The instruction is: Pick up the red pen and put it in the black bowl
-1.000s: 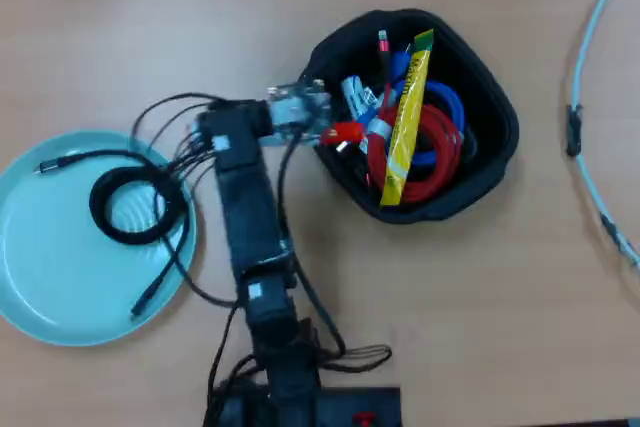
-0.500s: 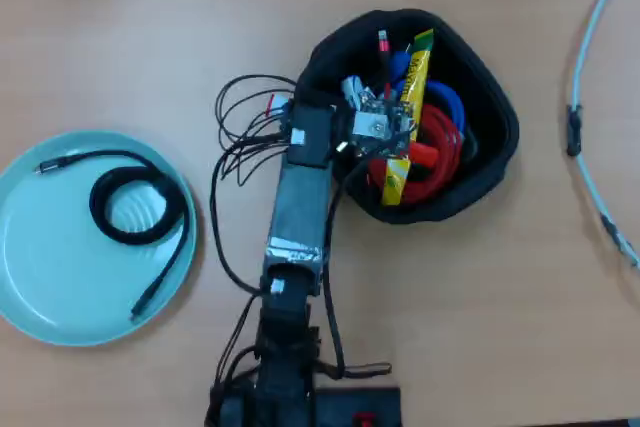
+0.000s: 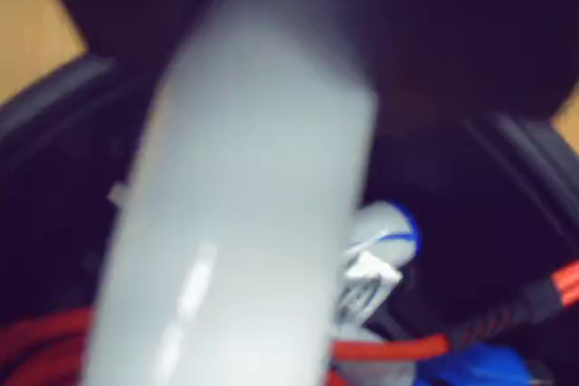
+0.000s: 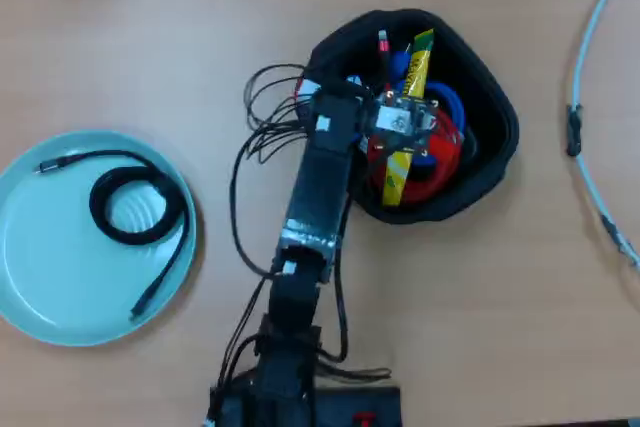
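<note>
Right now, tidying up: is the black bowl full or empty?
Full: the black bowl holds red cable, blue cable and a yellow packet.

No legible text in either view

Nothing can be read: the yellow packet (image 4: 405, 127) in the black bowl (image 4: 495, 162) is seen overhead only as a plain yellow strip with a green end, any print on it being too small to be made out, and the wrist view is blurred, so no lettering, brand, number or sign is shown there either.
</note>
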### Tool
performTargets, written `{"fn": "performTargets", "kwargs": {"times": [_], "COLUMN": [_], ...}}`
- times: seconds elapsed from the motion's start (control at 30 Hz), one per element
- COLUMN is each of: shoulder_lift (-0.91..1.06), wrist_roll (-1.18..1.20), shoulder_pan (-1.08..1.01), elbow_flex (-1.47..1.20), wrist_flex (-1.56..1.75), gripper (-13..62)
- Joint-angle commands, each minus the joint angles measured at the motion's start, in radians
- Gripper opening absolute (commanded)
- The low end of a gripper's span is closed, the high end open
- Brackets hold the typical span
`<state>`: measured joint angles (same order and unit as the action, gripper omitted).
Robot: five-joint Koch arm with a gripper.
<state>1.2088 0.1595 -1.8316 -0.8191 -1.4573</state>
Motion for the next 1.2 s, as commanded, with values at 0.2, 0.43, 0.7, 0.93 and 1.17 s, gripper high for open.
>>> {"fn": "performTargets", "kwargs": {"times": [0.2,0.43,0.7,0.93,1.17], "shoulder_lift": [-0.049,-0.115,-0.189,-0.207,-0.212], "wrist_roll": [-0.003,-0.002,-0.012,-0.038,-0.041], "shoulder_pan": [-0.084,-0.121,-0.12,-0.123,-0.124], "elbow_flex": [0.066,0.069,0.067,0.046,0.035], "wrist_flex": [0.137,0.232,0.278,0.265,0.215], "gripper": [-6.1,-5.5,-4.8,12.4,34.1]}}
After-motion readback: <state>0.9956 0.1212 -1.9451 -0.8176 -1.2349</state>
